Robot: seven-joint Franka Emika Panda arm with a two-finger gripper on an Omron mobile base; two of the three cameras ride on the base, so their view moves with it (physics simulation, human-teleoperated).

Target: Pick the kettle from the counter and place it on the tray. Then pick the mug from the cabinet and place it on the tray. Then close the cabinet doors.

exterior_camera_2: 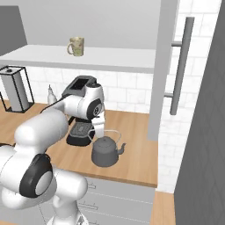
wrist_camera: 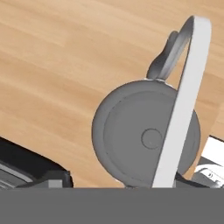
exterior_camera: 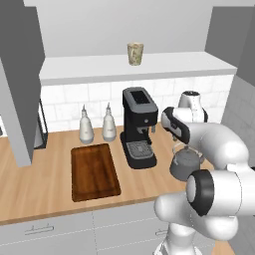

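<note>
Oddly, no writing shows on the kettle (exterior_camera_2: 104, 152); end effector (exterior_camera_2: 99, 132) grip state unclear

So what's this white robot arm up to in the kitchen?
The arm has its gripper lowered right over the kettle, at the arched handle, apparently about to grasp it. The kettle sits on the counter beside the coffee machine. The tray lies bare further left, and the mug stands in the open cabinet.

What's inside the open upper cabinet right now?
One small beige speckled mug stands on the light grey wall cabinet's white shelf. The cabinet's upper interior lies beyond the picture edge.
</note>
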